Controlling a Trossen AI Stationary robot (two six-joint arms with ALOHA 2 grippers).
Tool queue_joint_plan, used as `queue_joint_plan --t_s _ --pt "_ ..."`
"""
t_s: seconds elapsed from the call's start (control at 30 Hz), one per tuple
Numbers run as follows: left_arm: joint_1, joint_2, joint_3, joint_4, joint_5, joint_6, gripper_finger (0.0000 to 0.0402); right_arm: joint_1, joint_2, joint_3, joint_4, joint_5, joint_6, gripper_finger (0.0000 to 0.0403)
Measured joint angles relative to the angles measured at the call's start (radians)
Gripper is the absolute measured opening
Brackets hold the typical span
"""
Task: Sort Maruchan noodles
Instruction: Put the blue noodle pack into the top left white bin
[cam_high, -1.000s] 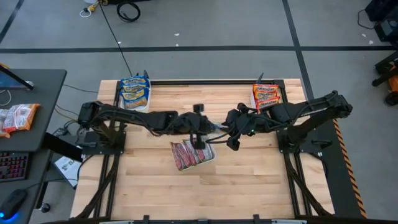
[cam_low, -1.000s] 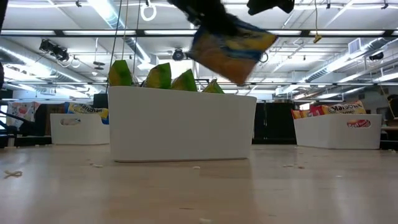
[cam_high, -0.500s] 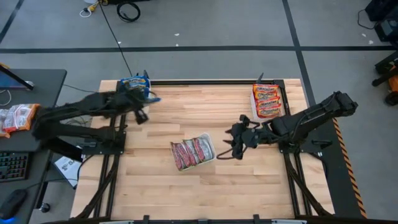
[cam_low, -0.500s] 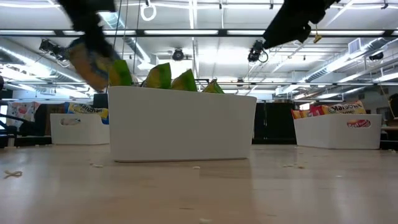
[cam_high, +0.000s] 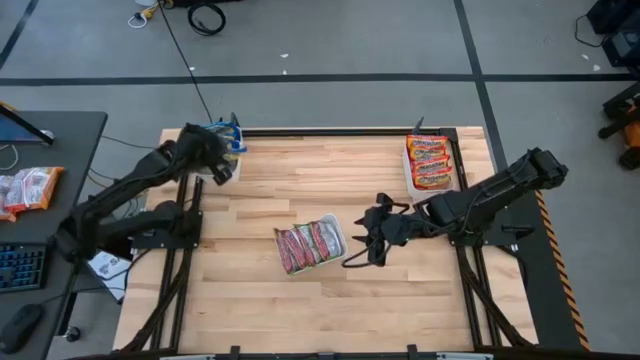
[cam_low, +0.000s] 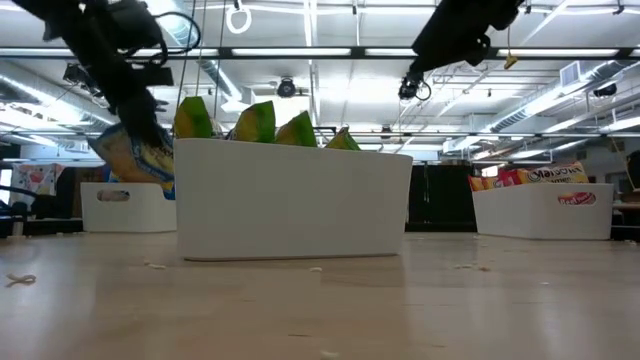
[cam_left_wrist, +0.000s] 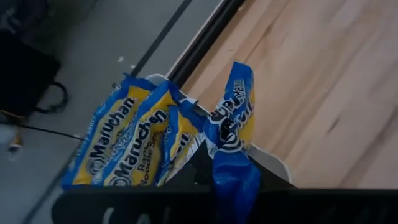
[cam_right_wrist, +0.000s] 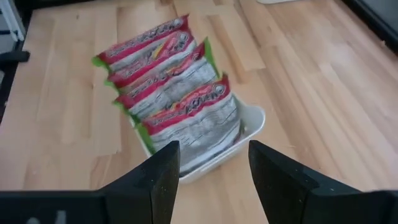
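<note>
My left gripper (cam_high: 218, 165) is at the table's far left corner, shut on a blue-and-yellow Maruchan noodle packet (cam_left_wrist: 229, 127), which hangs over the far-left white tray (cam_left_wrist: 273, 165) of upright blue packets (cam_left_wrist: 121, 149). My right gripper (cam_right_wrist: 214, 168) stands open just right of the middle tray (cam_high: 338, 250), above the table. Several red-and-green packets (cam_right_wrist: 171, 99) stand on edge in that tray. Nothing is between the right fingers. My left gripper pinches one end of the blue packet (cam_left_wrist: 227, 169) between its two fingers (cam_left_wrist: 198, 169), which slant down toward the far-left tray. In the low view the packet (cam_low: 135, 152) hangs tilted below the gripper, clear of the table.
A third white tray (cam_high: 412, 170) at the far right holds orange-red packets (cam_high: 430, 160). Bare wood lies along the near half of the table (cam_high: 330, 310). A desk with more packets (cam_high: 28, 188) stands off the table's left edge.
My left gripper has swung from above the middle tray to the far left corner, carrying the blue packet, and has tipped downward over the far-left tray. My right gripper has sunk a little beside the middle tray.
</note>
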Motion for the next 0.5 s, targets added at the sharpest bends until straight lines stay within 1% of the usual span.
queue_joint_plan --t_s 0.17,0.3,0.33,0.5 --pt "0.183 0.007 -0.065 0.117 0.173 0.039 0.001 0.036 -0.001 0.0 0.002 -0.001 0.018 0.0197" --pt "0.279 0.01 -0.066 0.165 0.385 -0.025 0.001 0.054 -0.001 0.0 0.011 -0.001 0.035 0.0197" --pt "0.295 0.016 -0.066 0.161 0.418 -0.046 0.001 0.057 -0.001 0.0 0.013 -0.002 0.03 0.0197" --pt "0.317 0.075 -0.065 0.112 0.427 -0.083 0.001 0.061 -0.001 0.0 0.028 -0.001 -0.019 0.0197"
